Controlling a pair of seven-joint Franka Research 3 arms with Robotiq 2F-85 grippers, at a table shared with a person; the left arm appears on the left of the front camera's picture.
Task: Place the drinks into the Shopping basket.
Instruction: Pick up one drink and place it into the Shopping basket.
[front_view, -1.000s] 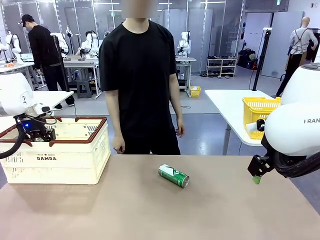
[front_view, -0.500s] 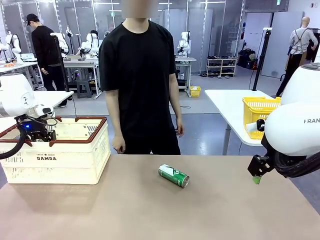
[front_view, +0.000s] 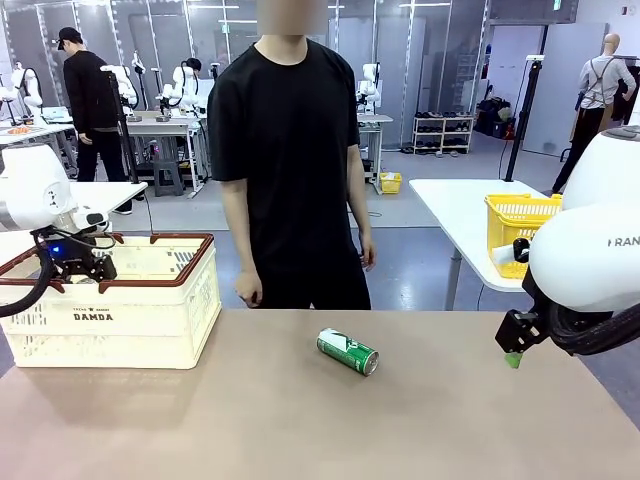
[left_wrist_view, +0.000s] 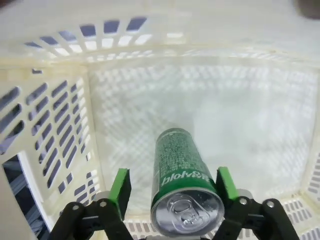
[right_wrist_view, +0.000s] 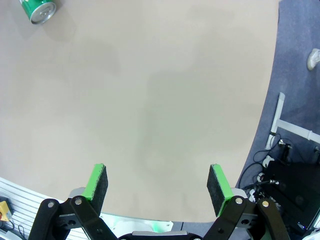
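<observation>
Left hand (left_wrist_view: 173, 186) spread wide around green can (left_wrist_view: 181, 165) inside Shopping basket (left_wrist_view: 50, 115)

Hidden, clipped, blurred
Front view: the Shopping basket (front_view: 150, 300) wall hides the fingers of the left gripper (front_view: 82, 270). Left wrist view: the basket floor is blurred, and the print on the green can (left_wrist_view: 182, 170) is too soft to read. Right wrist view: the top edge clips the desk can (right_wrist_view: 39, 10).

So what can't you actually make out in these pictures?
- Front view: the near wall of the Shopping basket hides what lies inside.
- Left wrist view: blur leaves it unclear whether the green can touches the basket floor.
</observation>
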